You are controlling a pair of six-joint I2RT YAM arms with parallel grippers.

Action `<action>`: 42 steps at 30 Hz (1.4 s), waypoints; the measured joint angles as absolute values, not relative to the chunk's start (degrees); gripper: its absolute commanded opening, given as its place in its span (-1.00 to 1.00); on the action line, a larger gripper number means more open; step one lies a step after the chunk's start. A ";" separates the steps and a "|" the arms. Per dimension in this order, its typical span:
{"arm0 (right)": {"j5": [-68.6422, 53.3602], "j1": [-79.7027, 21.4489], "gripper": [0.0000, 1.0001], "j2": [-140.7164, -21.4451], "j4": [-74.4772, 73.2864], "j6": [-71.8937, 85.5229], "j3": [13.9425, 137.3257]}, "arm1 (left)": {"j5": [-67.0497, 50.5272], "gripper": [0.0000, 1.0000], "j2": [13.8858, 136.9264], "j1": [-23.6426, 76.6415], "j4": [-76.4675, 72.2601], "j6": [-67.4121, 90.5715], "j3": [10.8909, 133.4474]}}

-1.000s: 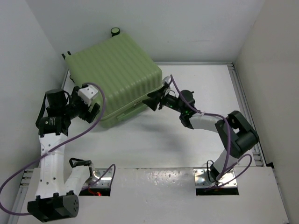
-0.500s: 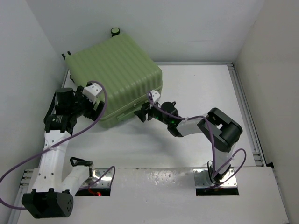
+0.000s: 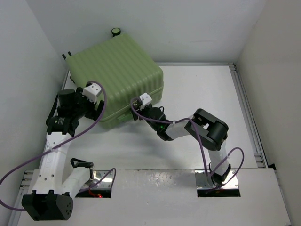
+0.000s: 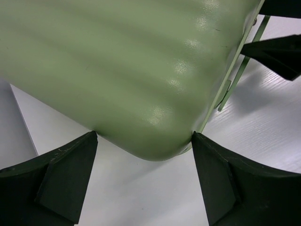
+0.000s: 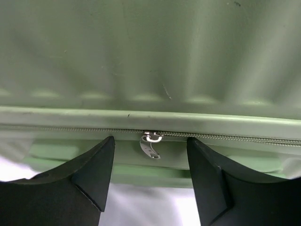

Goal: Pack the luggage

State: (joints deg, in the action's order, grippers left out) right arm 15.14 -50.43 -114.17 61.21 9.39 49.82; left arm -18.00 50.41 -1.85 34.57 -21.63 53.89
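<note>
From above, you see the luggage (image 3: pixel 115 70) lying closed at the far left of the table (image 3: pixel 202 89). Both wrist views show their own jaws here.

In the left wrist view, your left gripper (image 4: pixel 143 137) stands wide, straddling the luggage's rounded corner. You cannot tell whether it touches.

In the right wrist view, your right gripper (image 5: pixel 150 140) is parted either side of the zipper pull (image 5: pixel 150 148), gripping nothing. The shell runs off frame.

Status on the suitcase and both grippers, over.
Left gripper open, straddling a luggage corner. Right gripper open, zipper pull between its jaws, ungripped. Luggage closed. Nothing blocking.
</note>
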 measured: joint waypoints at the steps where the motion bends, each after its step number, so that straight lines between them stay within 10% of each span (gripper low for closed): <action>1: 16.27 -50.72 0.13 -114.59 61.25 9.02 50.24 | -17.87 0.73 50.41 -1.85 34.54 -21.52 53.82; 18: 11.70 -48.66 -0.99 -113.89 69.47 2.20 45.08 | -15.99 0.76 49.65 -1.08 32.80 -20.27 52.05; 42: -1.93 -37.12 -0.99 -111.53 71.00 8.67 41.80 | -17.41 0.59 51.81 19.33 40.18 -25.17 54.96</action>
State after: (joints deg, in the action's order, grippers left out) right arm -1.93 -37.12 -111.53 71.00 8.67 41.80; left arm -17.41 51.81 19.33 40.18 -25.17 54.96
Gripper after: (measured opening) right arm 0.009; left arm 0.797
